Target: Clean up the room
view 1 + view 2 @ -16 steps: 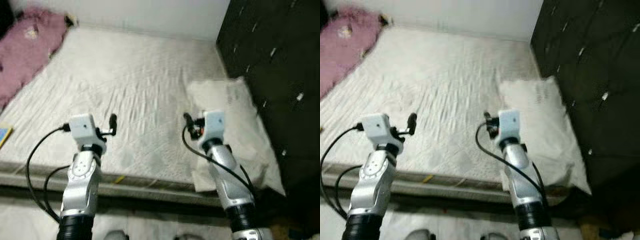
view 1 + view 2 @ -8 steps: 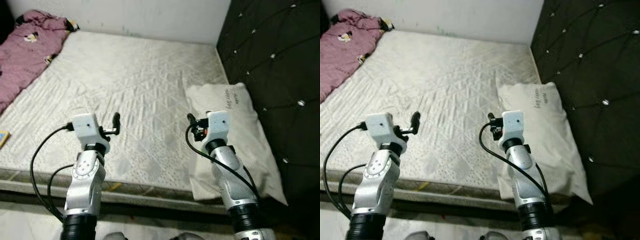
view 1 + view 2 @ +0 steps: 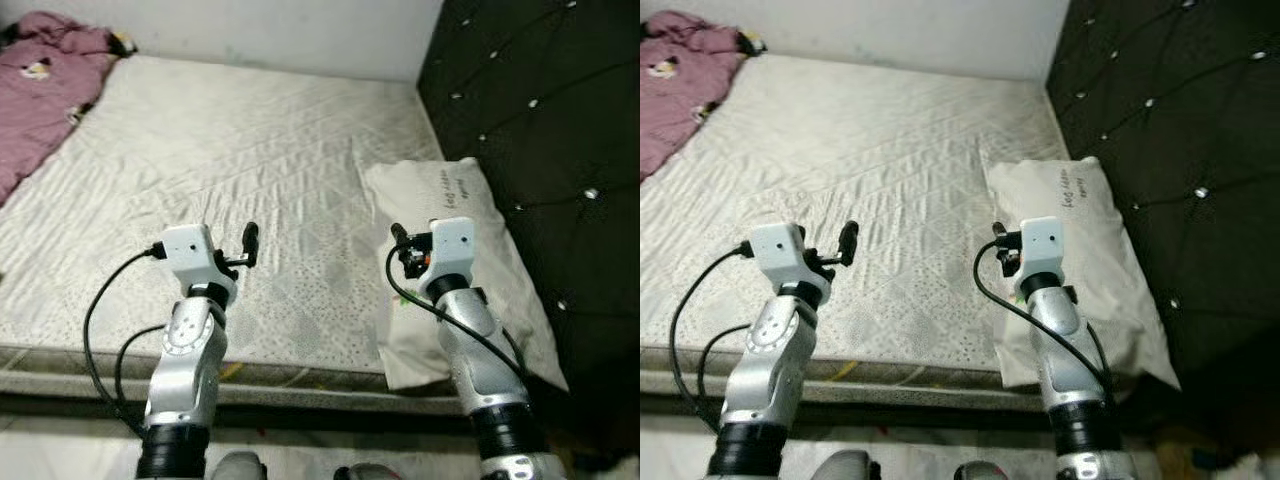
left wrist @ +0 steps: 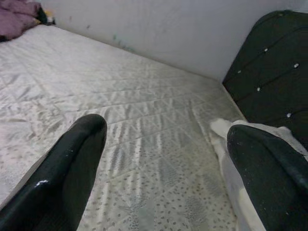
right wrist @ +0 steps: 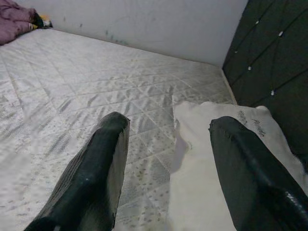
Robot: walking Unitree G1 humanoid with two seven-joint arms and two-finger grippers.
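2 soft things look like the work on this bed: a white pillow (image 3: 462,262) lying at the headboard end of the mattress (image 3: 200,170), and a mauve-pink blanket (image 3: 40,90) bunched at the far left corner.

The pillow is probably light, limp and squashy. It would sag if lifted by 1 corner, so a pinch on its near edge or on a fold of the cotton case seems the safest hold. Its cover is smooth and creased, with small dark lettering near the top. The blanket looks fleecy and floppy, likely to drape and drag; a gathered handful of it would grip well.

The mattress is bare, quilted in a diamond pattern with fine speckles, and its satin-like sheen suggests a slippery surface. The headboard (image 3: 530,120) is dark, tufted padding with shiny studs.

The left pincer (image 3: 248,243) hovers over the near part of the mattress, fingers spread wide, holding nothing. The right pincer (image 3: 400,240) hangs just beside the pillow's inner edge, likewise wide apart and empty.
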